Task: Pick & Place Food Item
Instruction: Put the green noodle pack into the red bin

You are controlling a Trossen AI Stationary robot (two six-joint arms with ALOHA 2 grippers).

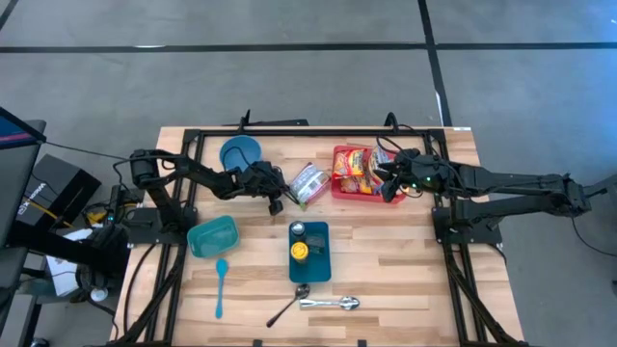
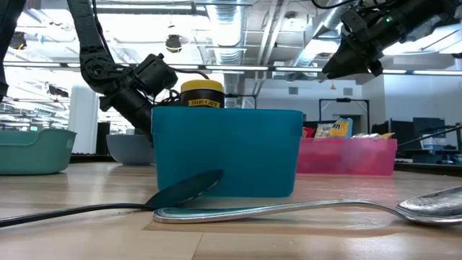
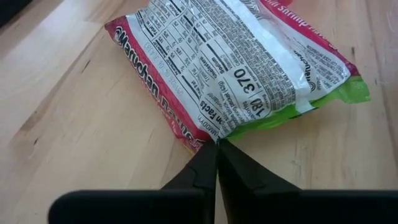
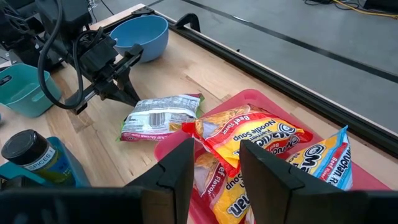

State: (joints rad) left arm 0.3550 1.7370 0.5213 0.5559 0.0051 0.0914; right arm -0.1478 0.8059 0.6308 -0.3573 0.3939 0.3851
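1. Left gripper (image 3: 217,152) sits just left of centre in the high view, fingers pressed fully together at the near edge of the ramen packet (image 3: 230,68). The tips meet right at the wrapper's seam. It likely pinches only the film edge, if anything; actual hold cannot be confirmed.
2. Judgement: before lifting, the grip needs checking. A pinch on a thin edge can slip. A slow, low lift keeps the packet from swinging or tearing free.
3. The packet lies flat on the wooden table (image 1: 405,270), centre of the high view, just left of the red tray (image 1: 339,189), apart from it. Probable destination is that tray, which already holds similar packets.
4. Packet look: crinkled plastic, white nutrition panel up, red border, green end flap. Soft and light, so it will deform under grip.
5. Right gripper (image 4: 214,163) hovers over the red tray at right of centre, fingers partly apart, holding nothing.
6. Blue bowl (image 1: 240,151) sits upper left of the packet, clear of the path.
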